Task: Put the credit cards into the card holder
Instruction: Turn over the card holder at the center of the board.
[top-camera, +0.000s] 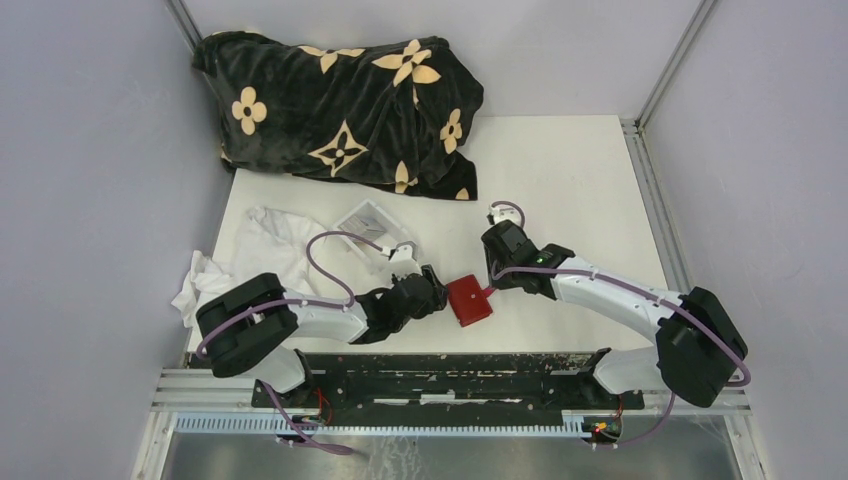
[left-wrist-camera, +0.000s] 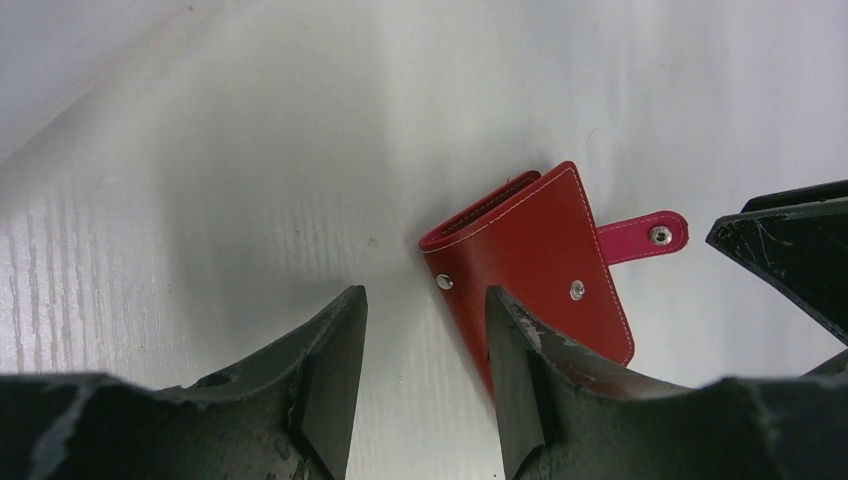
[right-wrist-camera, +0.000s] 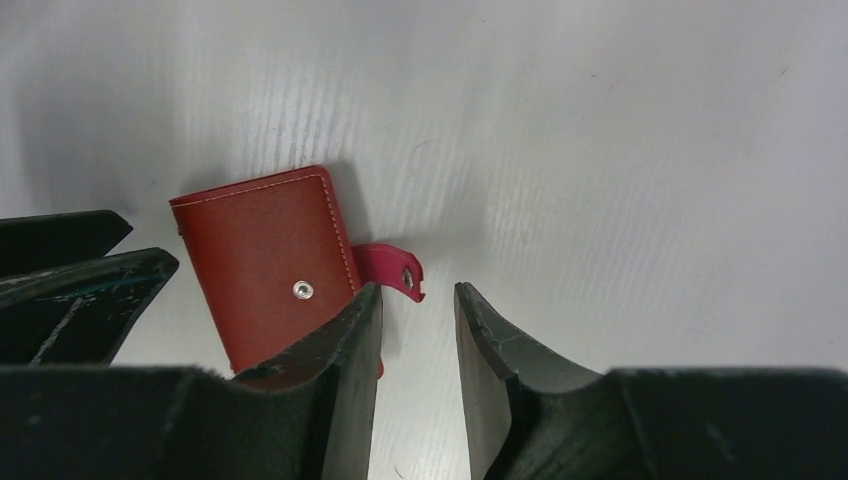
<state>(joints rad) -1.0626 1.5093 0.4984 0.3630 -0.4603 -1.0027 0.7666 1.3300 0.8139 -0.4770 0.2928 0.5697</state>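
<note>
The small red leather-like folding card holder (top-camera: 469, 299) is lying folded on the white table (top-camera: 580, 180), between the two pincers. Its pink snap tab (right-wrist-camera: 392, 266) is hanging loose to one side, unfastened. The left gripper (left-wrist-camera: 425, 300) is hovering with its jaws spread and nothing between them, one finger (left-wrist-camera: 515, 370) overlapping the holder's near edge in its wrist view. The right gripper (right-wrist-camera: 418, 292) is likewise standing spread and empty, one finger (right-wrist-camera: 355, 340) just beside the tab. Neither pincer is carrying a card, and I cannot make out the credit cards with any certainty; something grey is showing inside the clear plastic box (top-camera: 372, 228) behind the left arm. The main risk is the holder sliding on the smooth tabletop when a finger nudges it rather than pinning it. The thin tab may also slip out of a pinch, and the two pincers are working close enough to be risking a knock. The table is running back to a black blanket with tan flowers (top-camera: 340, 100), a crumpled white cloth (top-camera: 255, 250) is lying at the left, and plain grey walls (top-camera: 90, 150) are closing in the sides.
</note>
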